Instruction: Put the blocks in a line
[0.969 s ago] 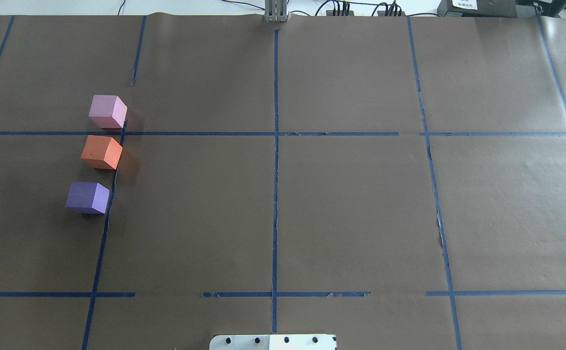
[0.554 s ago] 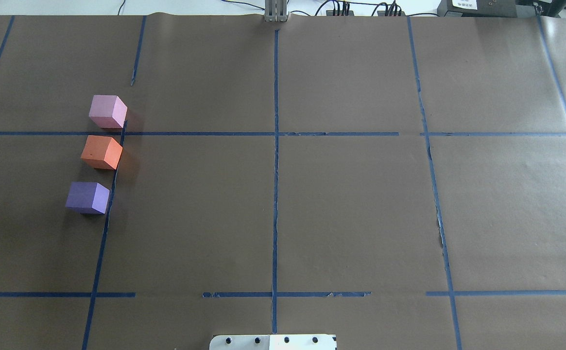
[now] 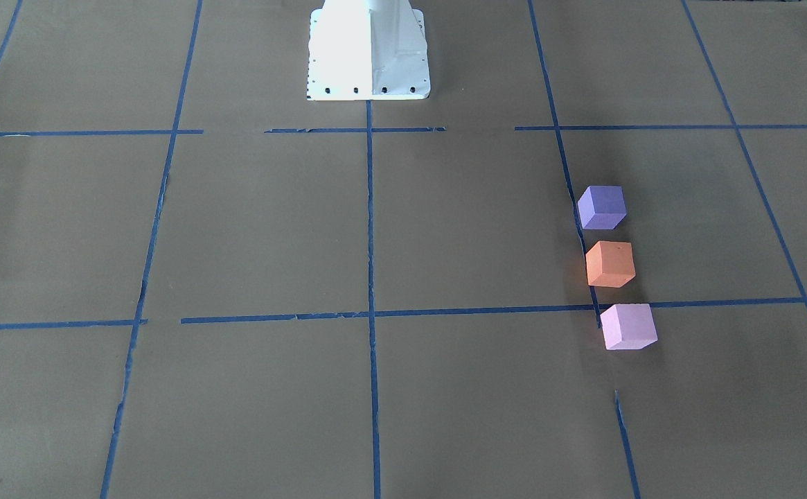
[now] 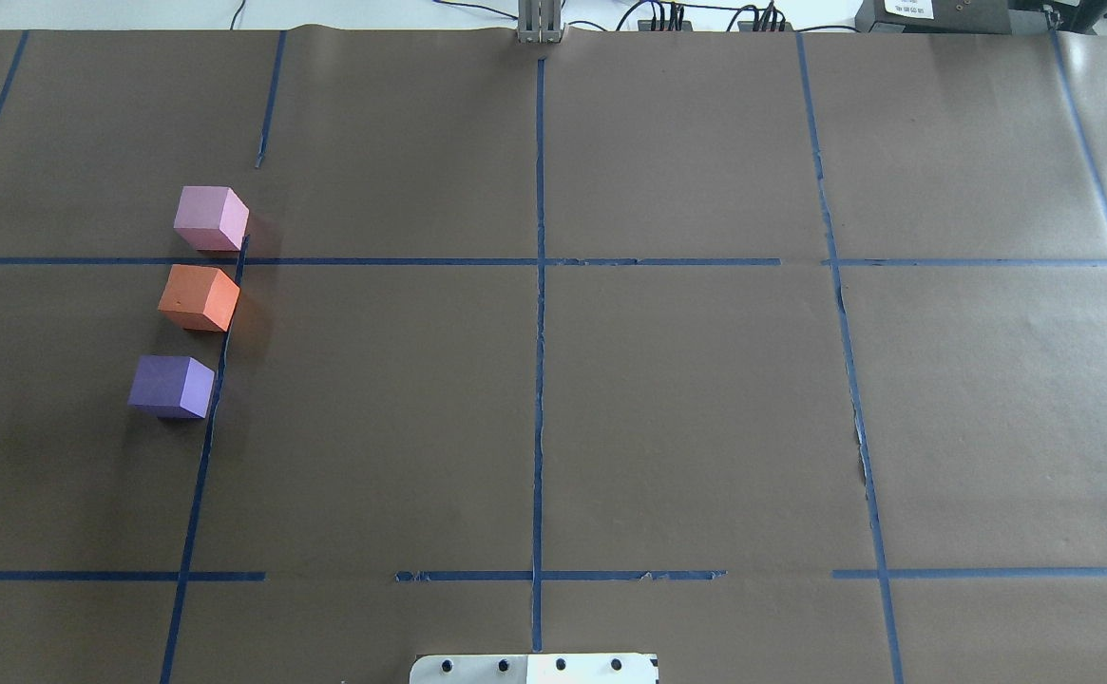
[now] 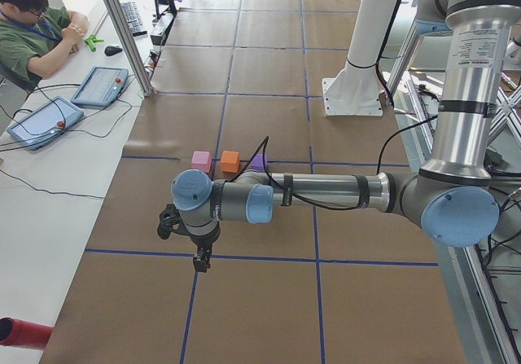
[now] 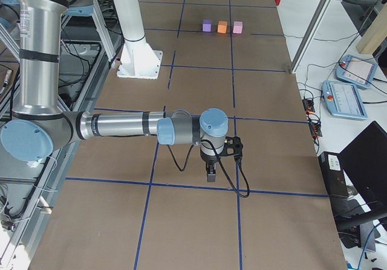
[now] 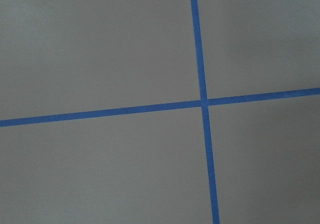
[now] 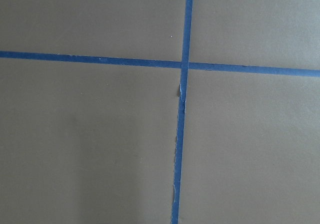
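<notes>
Table: brown paper with a blue tape grid.
Left gripper, right gripper: each hangs over bare tape crossings, well apart from the cubes, seemingly parked. Whether the jaws are spread or pressed together cannot be told.
Left of overhead frame: pink block, orange block, purple block. The row's long axis runs top to bottom beside a tape line, with gaps between cubes. The line looks finished.

**Around the bench**

Brown paper covers the table, w/ a blue tape grid on it, tape torn in spots. Black cables run along the far edge. Side bench across the table from robot: operator in green shirt seated, two teach pendants nearby, red cylinder at the corner. Opposite end: black screen.
</notes>
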Controlling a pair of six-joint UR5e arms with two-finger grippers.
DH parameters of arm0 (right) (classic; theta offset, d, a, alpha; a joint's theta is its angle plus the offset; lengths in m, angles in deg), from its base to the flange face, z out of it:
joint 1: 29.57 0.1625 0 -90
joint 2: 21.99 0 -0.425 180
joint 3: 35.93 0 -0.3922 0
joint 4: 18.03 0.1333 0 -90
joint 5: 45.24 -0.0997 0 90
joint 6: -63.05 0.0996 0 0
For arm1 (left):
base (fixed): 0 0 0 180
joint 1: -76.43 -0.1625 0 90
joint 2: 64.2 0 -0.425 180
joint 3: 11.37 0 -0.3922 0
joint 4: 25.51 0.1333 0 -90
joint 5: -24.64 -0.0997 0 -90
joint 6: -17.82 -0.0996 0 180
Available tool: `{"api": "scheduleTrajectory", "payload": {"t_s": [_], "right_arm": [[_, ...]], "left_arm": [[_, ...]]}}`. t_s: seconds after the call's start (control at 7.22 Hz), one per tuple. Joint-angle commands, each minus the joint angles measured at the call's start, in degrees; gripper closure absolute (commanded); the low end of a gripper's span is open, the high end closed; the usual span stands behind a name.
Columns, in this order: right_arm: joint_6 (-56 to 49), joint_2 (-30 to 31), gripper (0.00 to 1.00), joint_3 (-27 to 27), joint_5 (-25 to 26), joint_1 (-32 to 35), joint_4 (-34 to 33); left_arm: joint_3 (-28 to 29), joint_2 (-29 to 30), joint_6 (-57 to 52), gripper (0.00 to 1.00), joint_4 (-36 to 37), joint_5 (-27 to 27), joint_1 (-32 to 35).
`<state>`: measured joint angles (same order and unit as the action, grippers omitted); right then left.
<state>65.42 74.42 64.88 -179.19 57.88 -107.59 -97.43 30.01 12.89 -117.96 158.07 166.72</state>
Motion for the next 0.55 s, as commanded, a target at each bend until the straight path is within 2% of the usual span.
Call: {"api": "scheduleTrajectory", "payload": {"t_s": [0.0,0.42], "right_arm": [[0.0,0.0,0.00,0.0,0.0,0.0,0.0],[0.0,0.0,0.00,0.0,0.0,0.0,0.0]], "left_arm": [[0.8,-0.1,0.0,0.00,-0.9,0.0,0.0],[0.4,-0.7,0.1,0.00,-1.8,0.0,-0.1]]}}
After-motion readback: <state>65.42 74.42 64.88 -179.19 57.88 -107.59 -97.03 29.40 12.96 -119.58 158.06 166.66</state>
